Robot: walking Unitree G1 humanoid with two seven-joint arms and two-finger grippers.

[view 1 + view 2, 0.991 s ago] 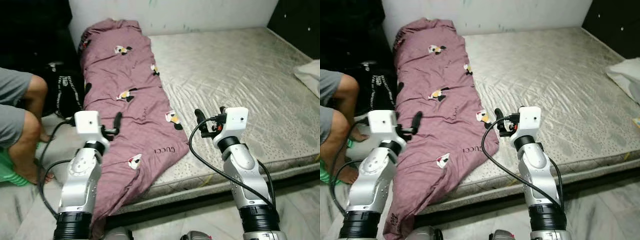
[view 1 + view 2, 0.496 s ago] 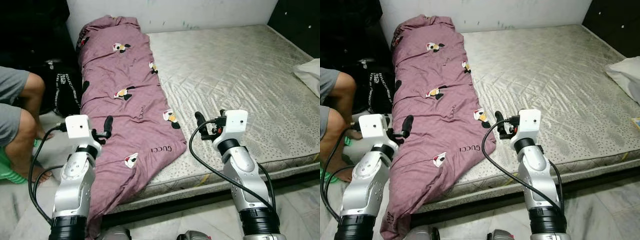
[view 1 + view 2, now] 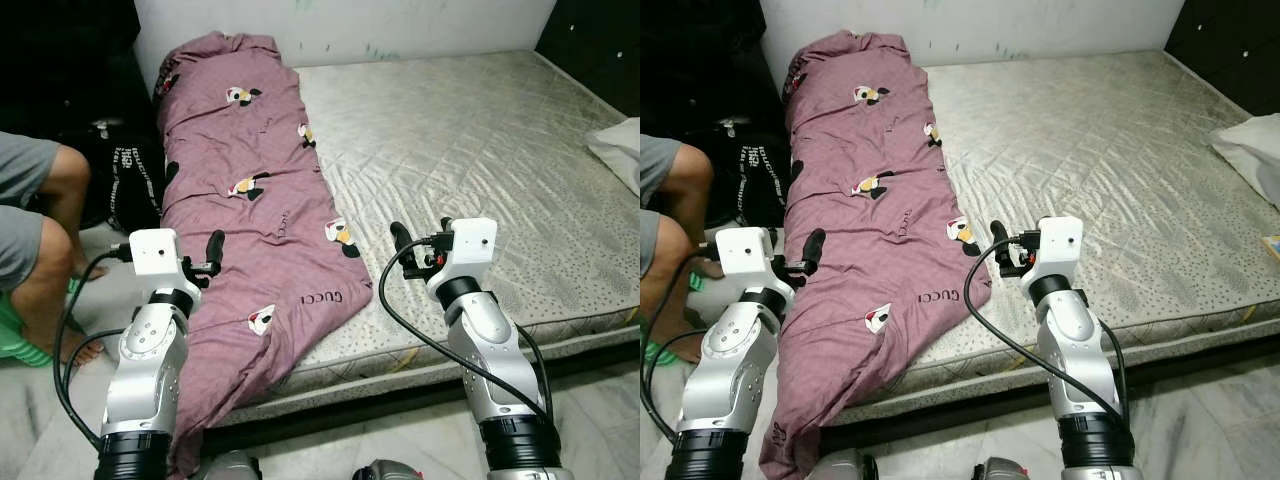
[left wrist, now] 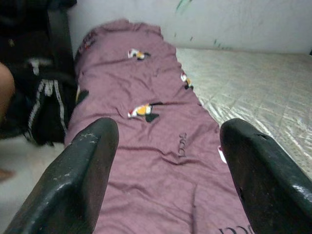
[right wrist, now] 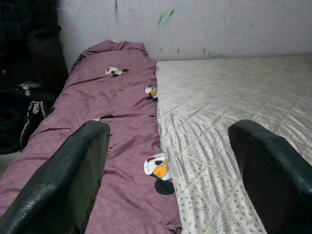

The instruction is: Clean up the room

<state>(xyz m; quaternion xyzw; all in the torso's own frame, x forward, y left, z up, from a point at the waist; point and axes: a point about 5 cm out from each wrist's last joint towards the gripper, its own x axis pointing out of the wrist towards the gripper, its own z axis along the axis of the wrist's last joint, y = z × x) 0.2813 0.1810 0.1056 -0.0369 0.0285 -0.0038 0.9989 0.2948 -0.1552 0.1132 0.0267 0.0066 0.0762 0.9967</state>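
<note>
A purple blanket (image 3: 262, 230) lies bunched in a long strip along the left edge of the mattress (image 3: 480, 160), its near end drooping over the side toward the floor. That makes it the likely thing to tidy. The left gripper (image 3: 212, 252) hovers at the blanket's outer edge, fingers (image 4: 83, 180) spread wide with nothing between them. The right gripper (image 3: 415, 245) hangs over the bare mattress just beside the blanket's inner edge near the printed corner, fingers (image 5: 63, 180) also wide apart and empty. The two arms bracket the near end of the blanket, probably so each can take a side. Neither touches the cloth yet. A person's legs (image 3: 45, 250) sit at far left beside a black bag (image 3: 130, 185). A white pillow (image 3: 620, 150) lies at the right edge.
</note>
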